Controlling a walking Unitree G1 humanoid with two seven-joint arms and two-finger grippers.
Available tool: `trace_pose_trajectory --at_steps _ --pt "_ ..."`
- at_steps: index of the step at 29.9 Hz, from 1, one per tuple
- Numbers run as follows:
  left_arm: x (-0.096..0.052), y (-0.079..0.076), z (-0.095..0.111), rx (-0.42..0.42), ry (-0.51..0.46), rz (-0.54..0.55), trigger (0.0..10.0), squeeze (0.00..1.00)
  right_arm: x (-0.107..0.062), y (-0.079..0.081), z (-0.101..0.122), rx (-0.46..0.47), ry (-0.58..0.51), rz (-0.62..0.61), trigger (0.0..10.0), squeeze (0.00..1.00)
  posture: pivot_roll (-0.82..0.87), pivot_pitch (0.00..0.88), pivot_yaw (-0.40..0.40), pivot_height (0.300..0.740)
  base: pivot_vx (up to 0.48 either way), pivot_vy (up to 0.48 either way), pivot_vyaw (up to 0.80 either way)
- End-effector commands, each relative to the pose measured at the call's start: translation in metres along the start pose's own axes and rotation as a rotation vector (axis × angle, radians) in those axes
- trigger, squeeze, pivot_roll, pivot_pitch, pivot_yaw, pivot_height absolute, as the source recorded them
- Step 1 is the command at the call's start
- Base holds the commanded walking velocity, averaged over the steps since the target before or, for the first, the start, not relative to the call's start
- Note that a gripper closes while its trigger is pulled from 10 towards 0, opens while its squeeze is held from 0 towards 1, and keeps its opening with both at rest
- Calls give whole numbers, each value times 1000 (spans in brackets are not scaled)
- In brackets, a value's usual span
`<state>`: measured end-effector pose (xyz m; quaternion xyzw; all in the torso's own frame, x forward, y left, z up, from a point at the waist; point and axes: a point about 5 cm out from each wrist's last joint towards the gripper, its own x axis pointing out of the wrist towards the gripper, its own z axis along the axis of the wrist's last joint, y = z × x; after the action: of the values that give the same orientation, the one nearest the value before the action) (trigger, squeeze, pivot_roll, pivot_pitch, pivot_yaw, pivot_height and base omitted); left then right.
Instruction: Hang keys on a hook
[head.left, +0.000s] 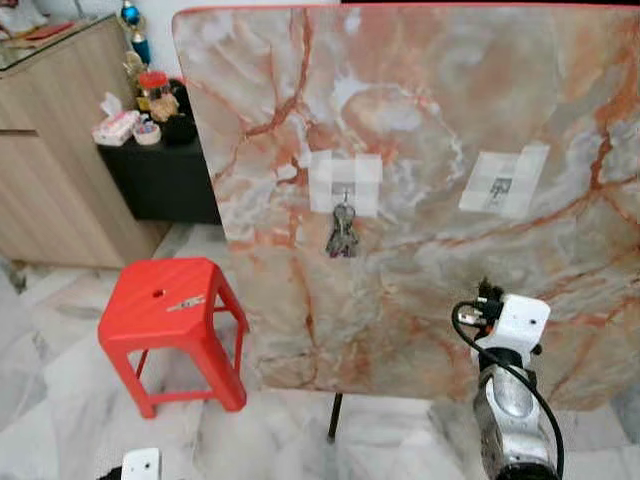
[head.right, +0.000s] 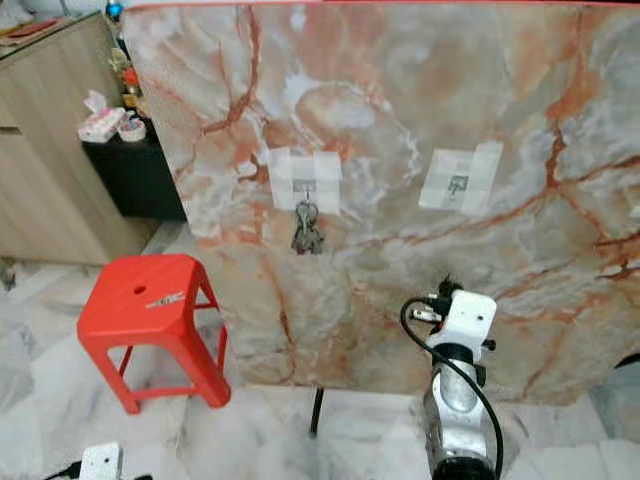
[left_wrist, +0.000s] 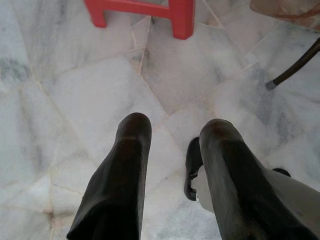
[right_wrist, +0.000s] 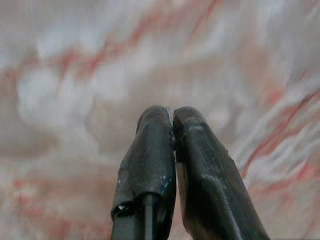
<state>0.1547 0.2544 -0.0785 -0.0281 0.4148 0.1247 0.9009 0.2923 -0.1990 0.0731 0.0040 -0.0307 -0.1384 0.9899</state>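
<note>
Keys (head.left: 341, 232) already hung on the left hook (head.left: 344, 192), so task looked done; right gripper (right_wrist: 172, 117) pressed together empty near the marble board (head.left: 420, 120), left gripper (left_wrist: 175, 135) spread idle; next: retract.

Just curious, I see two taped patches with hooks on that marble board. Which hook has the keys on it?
The left hook, nearer the red stool: the keys dangle from it. The right hook, above the right gripper's arm, is bare.
</note>
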Motion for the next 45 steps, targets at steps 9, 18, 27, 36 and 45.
trace_pose_trajectory --at_steps 9,18,27,36,45 --pt "-1 -9 -10 8 27 -6 10000 0 -8 -6 44 10 -120 -120 10000 0 13 0 -17 740 0 0 0" --pt "0 -15 -8 24 28 -15 10000 0 -1 5 59 41 -128 -107 10000 0 21 0 -23 740 0 0 0" --pt "1 -19 -7 30 26 -15 10000 0 13 28 77 94 -169 -27 10000 0 25 0 -22 740 0 0 0" --pt "1 -19 -7 33 25 -17 10000 0 15 46 87 125 -203 17 10000 0 32 0 -19 740 0 0 0" --pt "0 -18 -7 31 27 -15 10000 0 14 49 95 134 -241 4 10000 0 34 0 -19 740 0 0 0"
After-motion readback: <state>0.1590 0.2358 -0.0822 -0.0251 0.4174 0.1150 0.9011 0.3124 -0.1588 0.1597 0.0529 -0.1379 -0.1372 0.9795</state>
